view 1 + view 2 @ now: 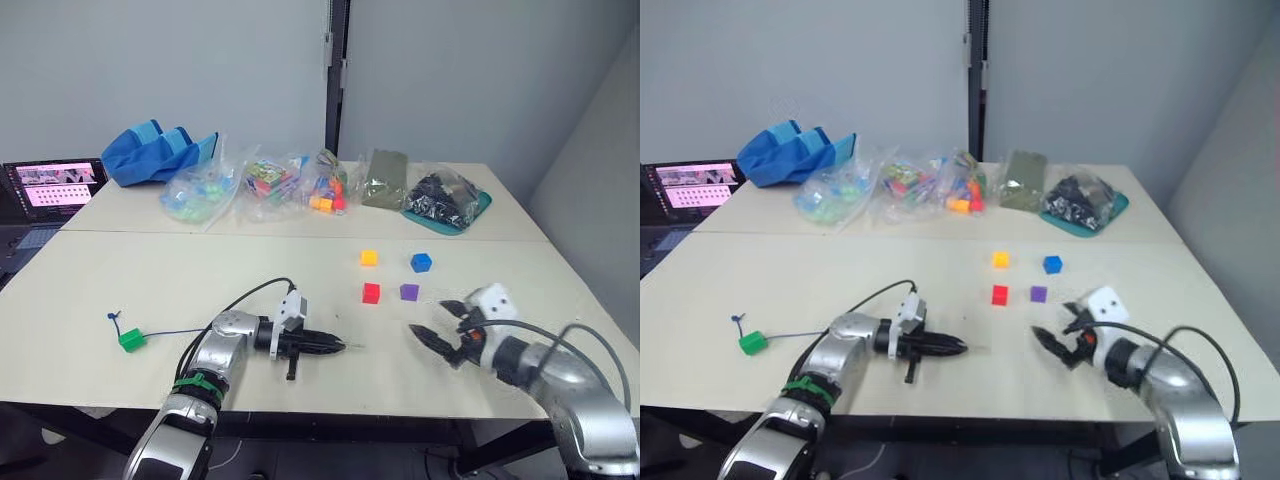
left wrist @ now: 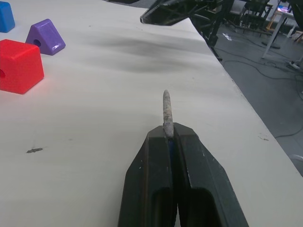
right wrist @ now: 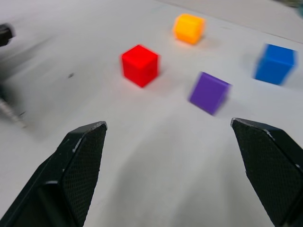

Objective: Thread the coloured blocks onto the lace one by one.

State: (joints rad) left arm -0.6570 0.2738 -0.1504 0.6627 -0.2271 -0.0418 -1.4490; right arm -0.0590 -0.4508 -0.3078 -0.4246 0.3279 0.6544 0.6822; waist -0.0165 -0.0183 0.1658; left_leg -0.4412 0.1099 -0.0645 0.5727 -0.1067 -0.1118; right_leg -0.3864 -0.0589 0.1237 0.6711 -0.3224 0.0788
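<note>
Left gripper: the left gripper (image 1: 335,345) lies low along the table (image 1: 90,290), forearm flat, its two black fingers pressed together and pinching the lace's pale tip (image 2: 166,111), which juts out beyond the fingertips toward the right gripper.
Right gripper: the right gripper (image 1: 440,330) hangs just above the table, pointing back toward the left gripper, its fingers spread wide with nothing between them.
Lace: the lace (image 1: 180,332), a thin dark-blue cord, runs from the left gripper away to the robot's left; part of it is hidden behind the left forearm.
Green block: the green block (image 1: 131,340) sits on the lace, well to the left of the left gripper, with a short cord end beside it; whether that end is knotted is too small to tell.
Loose blocks: beyond the left gripper and toward the right gripper lie the red block (image 1: 371,292) and purple block (image 1: 408,292) side by side, apart; farther still, the yellow-orange block (image 1: 369,258) and blue block (image 1: 421,262).
Far edge: clear bags of toy pieces (image 1: 265,185) and a blue cloth bundle (image 1: 160,152) lie well beyond the left gripper.
</note>
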